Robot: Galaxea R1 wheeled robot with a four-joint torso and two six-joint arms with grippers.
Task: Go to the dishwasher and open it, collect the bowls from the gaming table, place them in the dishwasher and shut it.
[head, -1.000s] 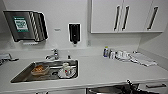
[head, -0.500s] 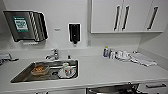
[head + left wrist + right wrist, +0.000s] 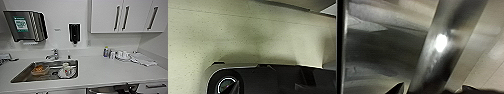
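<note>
Along the bottom edge of your head view, just right of centre, a grey steel strip point(image 3: 110, 89) peeks out under the white counter point(image 3: 105, 72) — likely the dishwasher's top edge, though too little shows to be sure. Lower left of that frame: a steel sink point(image 3: 45, 71) holding a brownish bowl point(image 3: 40, 70) and a white plate with a cup point(image 3: 66, 71), the tap point(image 3: 53, 54) just behind it. Upper left, a paper-towel dispenser point(image 3: 25, 25); centre, a black soap dispenser point(image 3: 74, 32); upper right, white cabinets with black handles point(image 3: 125, 16). Your right wrist view sits close on a shiny metal bar point(image 3: 446, 45) running diagonally up the frame. Your left wrist view shows speckled pale floor point(image 3: 243, 32). Pincer state — cannot tell for either arm.
</note>
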